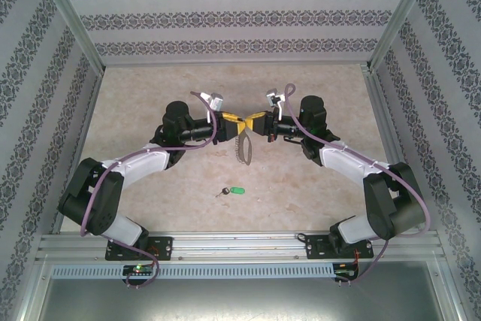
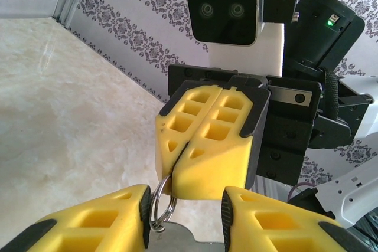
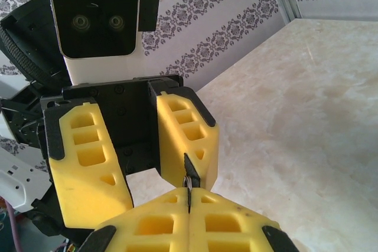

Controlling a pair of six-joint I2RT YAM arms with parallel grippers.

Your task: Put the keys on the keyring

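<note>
The keyring [image 1: 243, 148], a dark grey oval loop, hangs above the table's middle, under the two grippers, which meet tip to tip. My right gripper [image 1: 253, 122] is shut on the small silver split ring [image 2: 160, 202] at the loop's top; a sliver of that ring [image 3: 188, 182] pokes out from its closed tips [image 3: 189, 198]. My left gripper [image 2: 183, 208] stands open, its fingers on either side of the right gripper's tips, and its left pad [image 2: 144, 210] touches the ring. The keys [image 1: 230, 191], with their green tag, lie on the table nearer the arm bases.
Patterned walls enclose the beige table [image 1: 150, 103] on three sides, with metal posts at the corners. A metal rail [image 1: 240, 246] carrying both arm bases runs along the near edge.
</note>
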